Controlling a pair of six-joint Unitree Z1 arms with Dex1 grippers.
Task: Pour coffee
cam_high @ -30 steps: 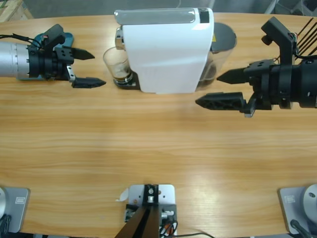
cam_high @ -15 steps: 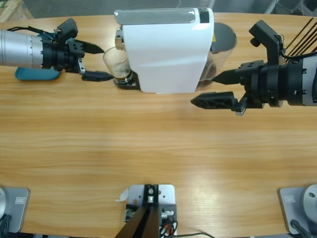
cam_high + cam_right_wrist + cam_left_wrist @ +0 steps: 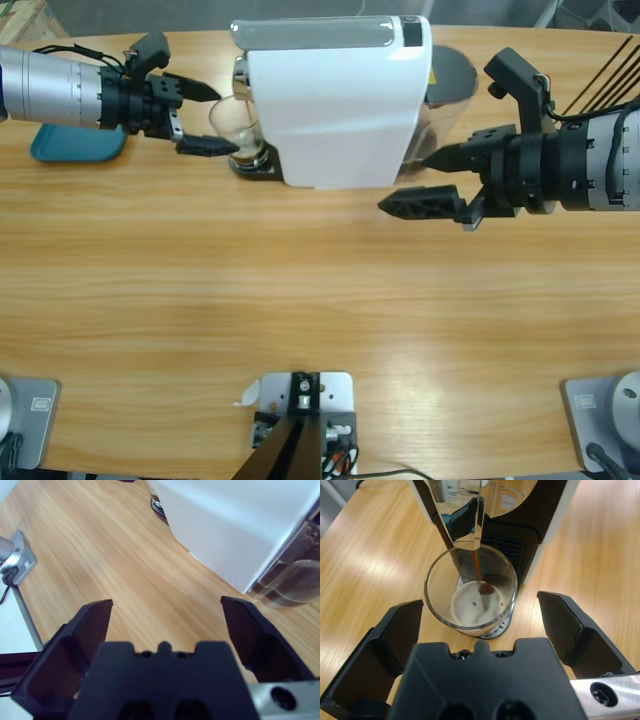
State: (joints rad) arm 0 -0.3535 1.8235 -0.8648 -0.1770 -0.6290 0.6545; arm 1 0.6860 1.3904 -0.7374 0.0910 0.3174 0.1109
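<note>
Over the last second the left gripper [image 3: 207, 120] has slid in from beside the blue tray [image 3: 70, 148] to the glass [image 3: 470, 591] under the white coffee machine [image 3: 335, 100]; its jaws are wide open, straddling the glass without touching it. The coffee [image 3: 479, 599] is a shallow foamy pool in the glass, a thin stream still falling from the spout, so closing now looks premature. The right gripper [image 3: 432, 182] has edged closer to the machine's corner, jaws spread wide and empty above the desk [image 3: 320, 300].
</note>
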